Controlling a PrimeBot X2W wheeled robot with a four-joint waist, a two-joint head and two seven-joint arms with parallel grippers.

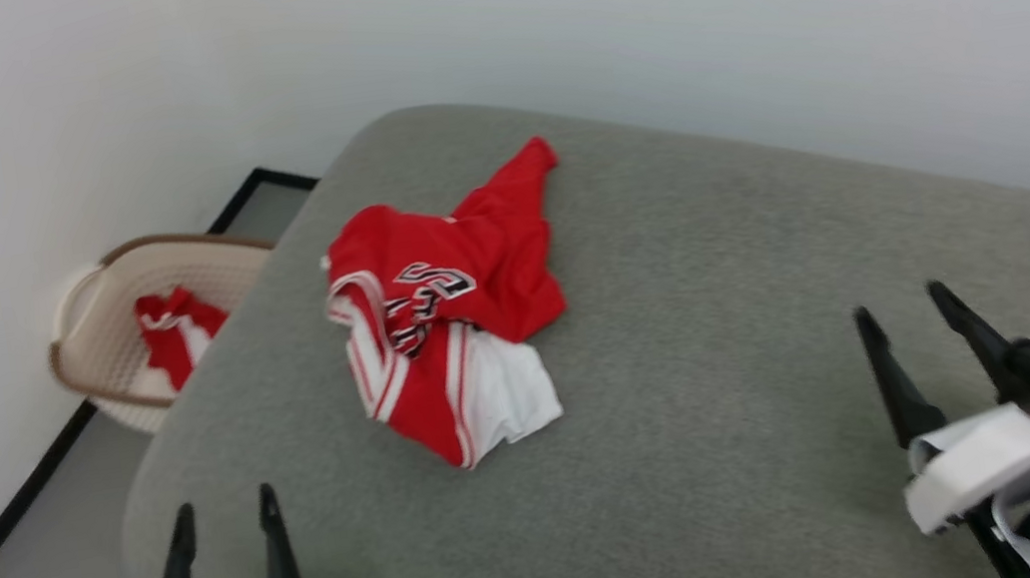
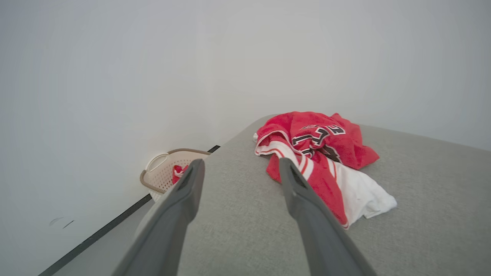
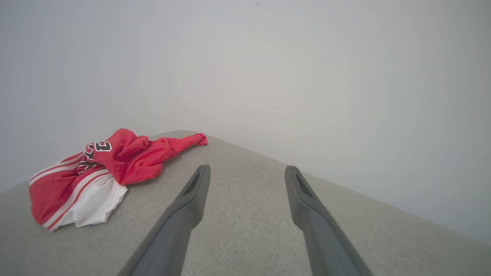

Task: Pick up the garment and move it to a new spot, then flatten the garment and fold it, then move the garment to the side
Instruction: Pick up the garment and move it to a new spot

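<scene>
Folds of red and white cloth, the garment (image 1: 452,308), lie bunched on the far left part of the grey, felt-like surface (image 1: 731,319) with its rounded corner. Black-and-white block lettering creases across the top. The left gripper (image 1: 224,499) and right gripper (image 1: 898,301) hang near the front, tapered dark fingers spread, holding nothing. A perforated beige basket (image 1: 97,287) stands beside the surface.

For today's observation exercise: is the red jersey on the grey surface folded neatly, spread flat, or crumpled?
Crumpled. The garment lies bunched on the grey surface, layers overlapping unevenly, lettering creased, a white panel sticking out.
</scene>
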